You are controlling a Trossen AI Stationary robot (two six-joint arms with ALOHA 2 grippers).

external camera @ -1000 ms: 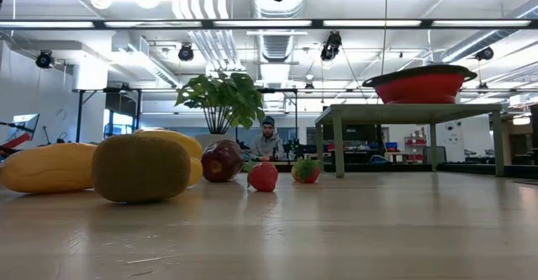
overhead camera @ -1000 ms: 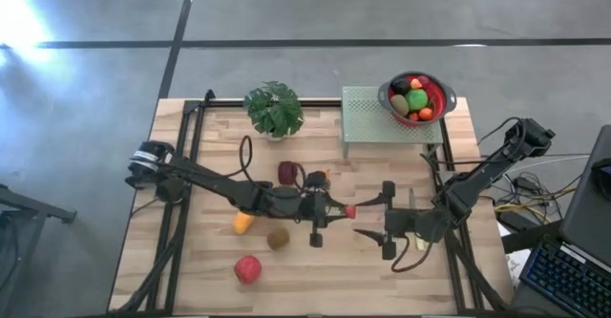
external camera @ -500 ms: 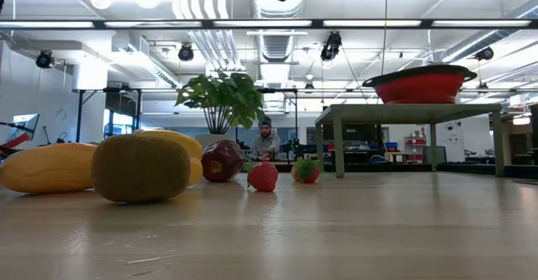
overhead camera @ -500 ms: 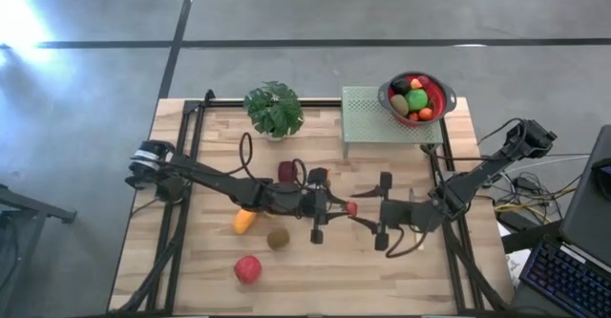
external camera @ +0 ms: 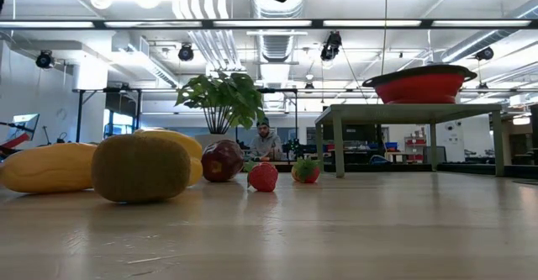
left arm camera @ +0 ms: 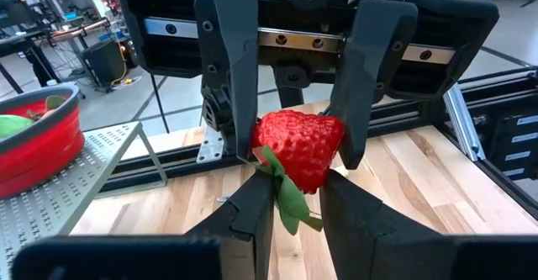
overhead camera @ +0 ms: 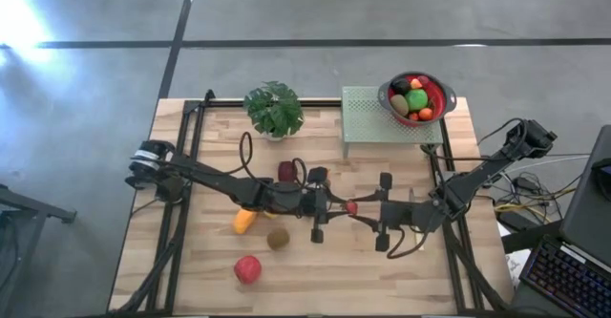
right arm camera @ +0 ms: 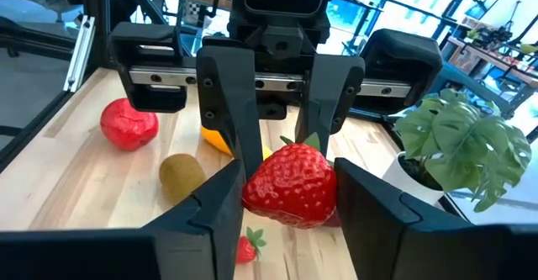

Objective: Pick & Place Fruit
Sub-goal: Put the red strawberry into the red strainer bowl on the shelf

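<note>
We see a pale wooden plank table (overhead camera: 191, 261) with a dark arm reaching in from each side, and the two meet nose to nose near its middle. At the far edge stands a green perforated metal stand (overhead camera: 368, 117), with a leafy green potted plant (overhead camera: 274, 110) beside it. A round red bowl (overhead camera: 440, 90) sits on the stand's right end, and we make out green, orange and brown toy fruits inside it. Loose on the boards, on the left arm's side, lie a round red toy fruit (overhead camera: 247, 269), a fuzzy brown kiwi (overhead camera: 278, 239), an orange-yellow long fruit (overhead camera: 244, 222) and a dark maroon fruit (overhead camera: 287, 172). From table height we also see two small red berries (external camera: 263, 176) resting on the wood beyond them. Far back in the room a person (external camera: 266, 141) sits. The piece in play is a red toy strawberry with a green leaf (overhead camera: 351, 208), held up off the table between the two arms. The left gripper (overhead camera: 344, 206) pinches it, fingers pressed tight on its sides. The right gripper (overhead camera: 362, 211) faces it from the other side, and we see its two fingers set against both flanks of the same strawberry, so the berry is clamped from both ends.
</note>
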